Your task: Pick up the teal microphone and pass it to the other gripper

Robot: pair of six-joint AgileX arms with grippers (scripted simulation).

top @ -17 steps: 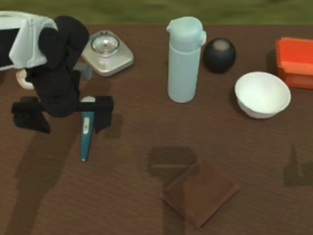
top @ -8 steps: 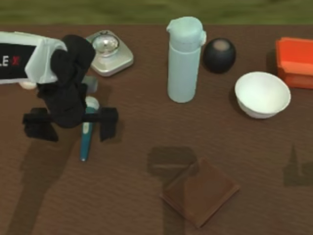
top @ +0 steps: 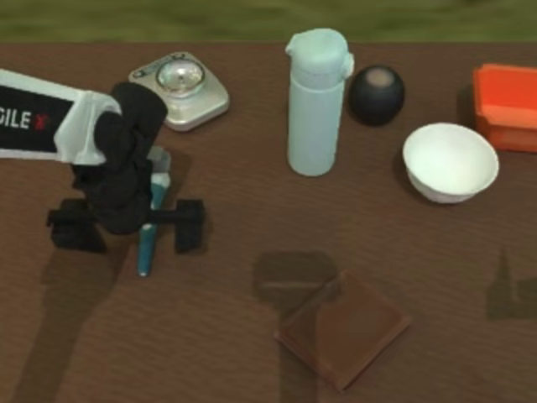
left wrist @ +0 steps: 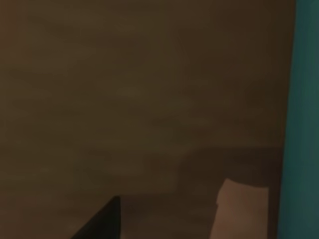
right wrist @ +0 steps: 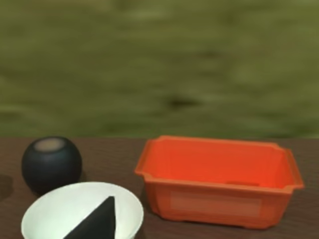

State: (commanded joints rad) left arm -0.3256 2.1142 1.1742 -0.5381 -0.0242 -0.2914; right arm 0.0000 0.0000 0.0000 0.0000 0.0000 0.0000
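Dark brown wood-grain tabletop point(top: 436, 269) runs back to a blurred green background. At the tabletop's left side, the left gripper's point(top: 138, 225) black fingers point(top: 189, 225) stand wide apart, one on each side of the slim teal microphone point(top: 148, 243), which lies flat on the tabletop with its tapered handle pointing toward the near edge; its head end shows just behind and right of the gripper's black body. I cannot tell whether either finger touches it. The left wrist view is dim; it shows the teal handle point(left wrist: 301, 119) along one edge and a black finger tip point(left wrist: 102, 221).

Just behind the left gripper sits a silver square kitchen scale point(top: 179, 90). Near the middle of the far edge stands a tall pale-mint bottle point(top: 316, 102), upright, with a round black ball-like object point(top: 377, 95) just beside it. A white round bowl point(top: 450, 161) sits to the right, and an orange plastic bin point(top: 508, 107) lies at the right edge. A flat brown square pad point(top: 344, 329) lies near the front centre.

The right arm is out of the top view. One black finger point(right wrist: 97, 221) shows in the right wrist view in front of the bowl point(right wrist: 50, 219), and whether its fingers are apart or together cannot be told.
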